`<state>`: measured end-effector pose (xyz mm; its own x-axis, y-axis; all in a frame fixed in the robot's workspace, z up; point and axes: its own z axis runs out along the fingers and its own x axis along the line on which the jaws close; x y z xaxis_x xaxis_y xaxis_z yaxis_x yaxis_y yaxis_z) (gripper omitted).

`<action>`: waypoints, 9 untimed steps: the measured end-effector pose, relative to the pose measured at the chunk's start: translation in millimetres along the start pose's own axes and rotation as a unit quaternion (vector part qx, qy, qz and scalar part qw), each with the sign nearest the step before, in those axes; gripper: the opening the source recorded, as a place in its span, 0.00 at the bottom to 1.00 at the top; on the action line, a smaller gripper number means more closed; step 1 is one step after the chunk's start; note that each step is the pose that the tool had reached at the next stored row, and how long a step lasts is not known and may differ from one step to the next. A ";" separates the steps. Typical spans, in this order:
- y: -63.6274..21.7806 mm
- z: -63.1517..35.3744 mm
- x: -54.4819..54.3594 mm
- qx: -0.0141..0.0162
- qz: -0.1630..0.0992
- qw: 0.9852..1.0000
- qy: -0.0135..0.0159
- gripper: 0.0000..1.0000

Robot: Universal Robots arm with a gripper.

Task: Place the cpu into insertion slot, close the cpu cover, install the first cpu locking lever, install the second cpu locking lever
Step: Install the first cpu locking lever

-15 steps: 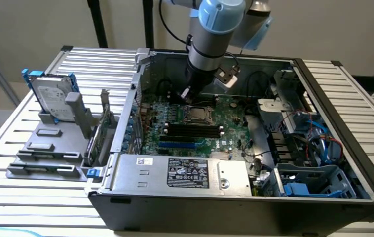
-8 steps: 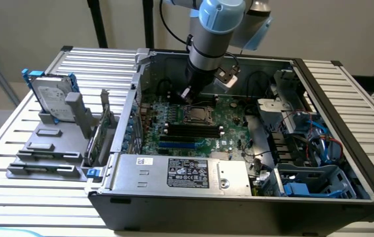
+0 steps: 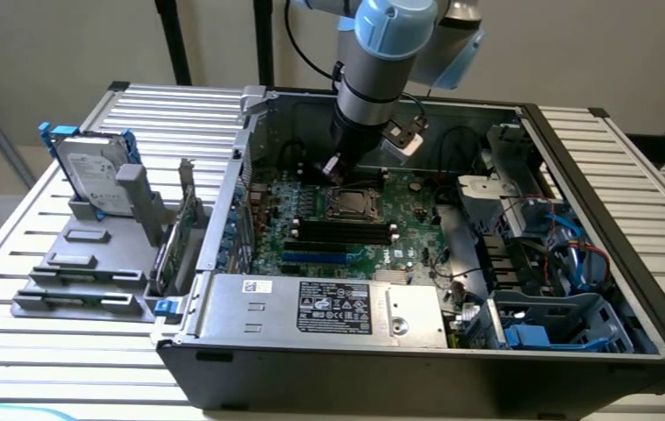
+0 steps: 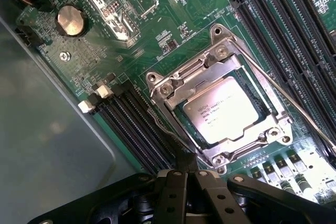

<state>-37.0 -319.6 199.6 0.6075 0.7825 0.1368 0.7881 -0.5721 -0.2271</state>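
The cpu (image 4: 223, 111) (image 3: 353, 203) lies flat in the insertion slot (image 4: 251, 88) on the green motherboard (image 3: 415, 241), its pale face showing through the window of the cpu cover (image 4: 178, 85). The silver cover is down over the chip. One thin locking lever (image 4: 168, 129) runs along the socket's side up to my fingertips. A second wire lever (image 4: 283, 95) runs along the opposite side. My gripper (image 4: 186, 171) (image 3: 330, 167) is shut, its tips at the end of the first lever, just beside the socket inside the open computer case.
Long black memory slots (image 4: 131, 124) flank the socket on both sides. A coin battery (image 4: 70, 21) sits further off. The power supply (image 3: 321, 307) fills the case's near side, cables and drive cages (image 3: 555, 254) the exterior view's right. A hard drive (image 3: 89, 171) stands on the slatted table.
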 end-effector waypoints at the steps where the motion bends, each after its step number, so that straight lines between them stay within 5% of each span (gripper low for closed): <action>1: 0.3 0.0 0.2 0.000 0.000 1.000 0.000 0.11; 9: 5.8 -0.2 4.3 -0.002 0.000 1.000 -0.003 0.11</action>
<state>-29.8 -319.6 199.1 0.6062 0.7843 0.1319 0.7891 -0.5723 -0.2234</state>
